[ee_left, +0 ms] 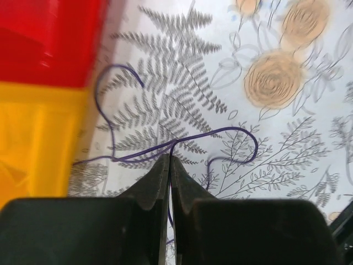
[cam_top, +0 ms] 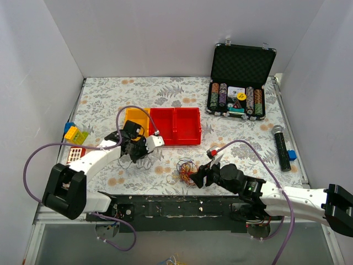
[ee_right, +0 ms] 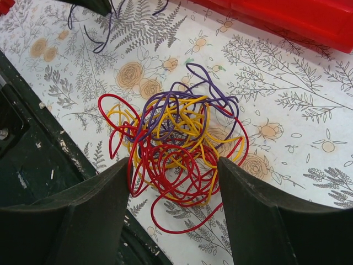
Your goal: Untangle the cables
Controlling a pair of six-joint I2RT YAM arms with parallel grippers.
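The cables are a small tangle (cam_top: 186, 170) of thin red, yellow and purple wires on the floral table top, and in the right wrist view the tangle (ee_right: 171, 138) lies between my fingers. My right gripper (ee_right: 174, 163) is open, one finger on each side of the tangle's near part, and sits low at the table's front edge (cam_top: 194, 176). A single purple strand (ee_left: 220, 131) loops over the table beside the tray. My left gripper (ee_left: 169, 157) is shut on this strand; it sits just in front of the tray (cam_top: 135, 152). The strand also shows in the right wrist view (ee_right: 102, 41).
A red and yellow compartment tray (cam_top: 165, 126) stands behind the left gripper. An open black case of poker chips (cam_top: 238, 83) is at the back right. A microphone (cam_top: 281, 146) lies at the right. Toy blocks (cam_top: 74, 135) sit at the left edge. A dark rail (cam_top: 165, 207) runs along the front.
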